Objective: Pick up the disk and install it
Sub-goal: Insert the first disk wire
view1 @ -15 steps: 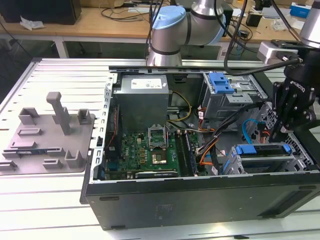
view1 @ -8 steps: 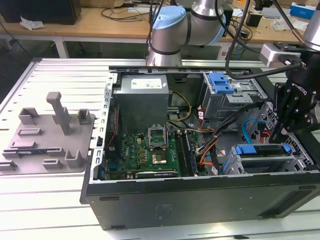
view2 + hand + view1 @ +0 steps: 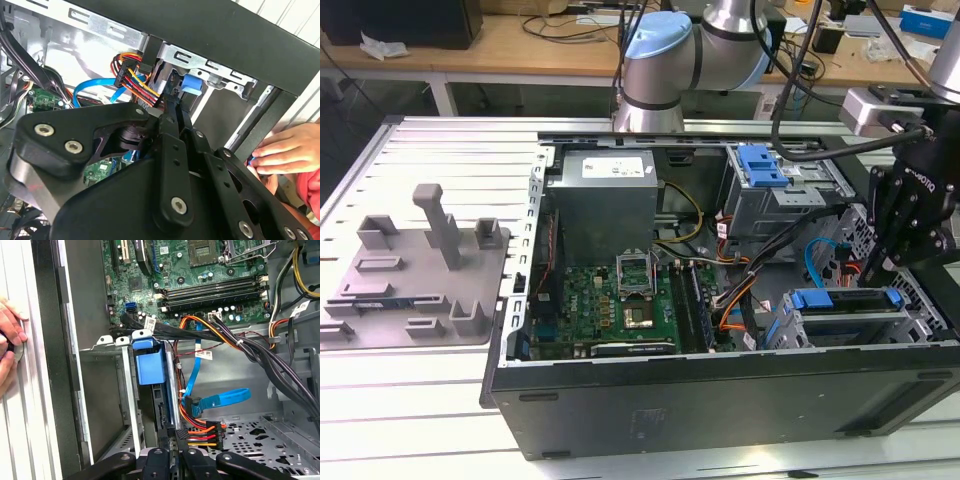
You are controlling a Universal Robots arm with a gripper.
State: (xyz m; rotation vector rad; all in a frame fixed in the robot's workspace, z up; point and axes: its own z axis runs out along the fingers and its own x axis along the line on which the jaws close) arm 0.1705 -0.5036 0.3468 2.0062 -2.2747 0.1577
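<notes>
The work seemed to be at the installing step, and late in it. In the exterior view the disk (image 3: 845, 299) lay in the drive cage (image 3: 128, 405), at about four o'clock from the motherboard (image 3: 620, 290). It was well apart from the grey fixture tray (image 3: 420, 290) out at nine o'clock.

The gripper (image 3: 875, 268) hung over the disk's three-o'clock end. Its fingers were stopped slightly apart, most likely by something held between them. Whether the tips touched the blue carrier could not be told.

By my reading, any further travel called for a short, straight line along the slot with no sideways drift, since room was tight. In the first wrist view the cage rails ran close along both sides of the disk. A power connector (image 3: 200, 432) with coloured wires sat just beside the fingers, and a blue data cable (image 3: 220, 397) looped near it. The black case wall (image 3: 720, 375) stood close at six o'clock of the cage in the exterior view.

A person's hand (image 3: 11, 342) rested outside that wall, apart from the cage.

The only generous room seemed to be straight out through the case's open side.
</notes>
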